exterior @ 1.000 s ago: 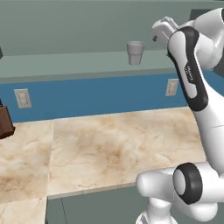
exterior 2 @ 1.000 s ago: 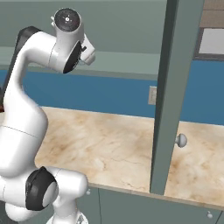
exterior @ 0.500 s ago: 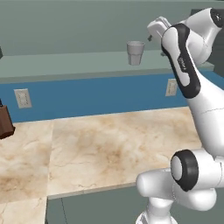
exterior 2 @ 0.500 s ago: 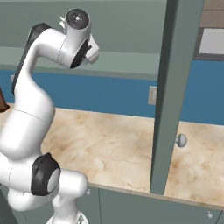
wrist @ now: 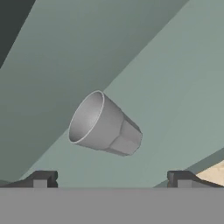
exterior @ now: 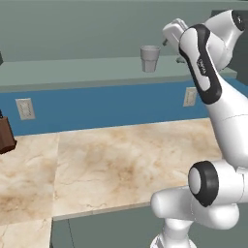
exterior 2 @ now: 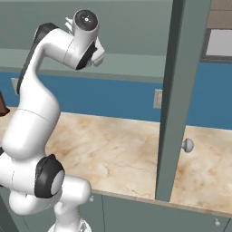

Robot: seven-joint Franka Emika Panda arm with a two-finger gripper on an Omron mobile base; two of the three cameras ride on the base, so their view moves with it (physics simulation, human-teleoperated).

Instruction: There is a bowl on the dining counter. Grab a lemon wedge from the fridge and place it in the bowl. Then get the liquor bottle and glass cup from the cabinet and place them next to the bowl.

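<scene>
The glass cup [exterior: 149, 58], a small grey tumbler, stands upright on the shelf [exterior: 72, 72] of the open grey-green cabinet. My gripper [exterior: 168, 38] hovers just right of the cup at about its height, clear of it. In the hand view the glass cup [wrist: 105, 124] lies ahead, centred between the fingertips [wrist: 41, 178], which stand wide apart. The gripper [wrist: 111, 179] is open and holds nothing. The right base view has the gripper [exterior 2: 99, 53] up at the shelf's edge. The bowl, lemon wedge, fridge, liquor bottle and dining counter are out of view.
The open cabinet door [exterior 2: 174, 99] stands edge-on at the right, with a knob [exterior 2: 187, 145] low on it. Below the shelf runs a beige marbled counter [exterior: 121, 160] against a blue wall with outlets [exterior: 25, 109]. A brown object [exterior: 6, 135] sits at the far left.
The arm has stretched upward and the hand has edged left, closer to the glass cup. The jaws have stayed open.
</scene>
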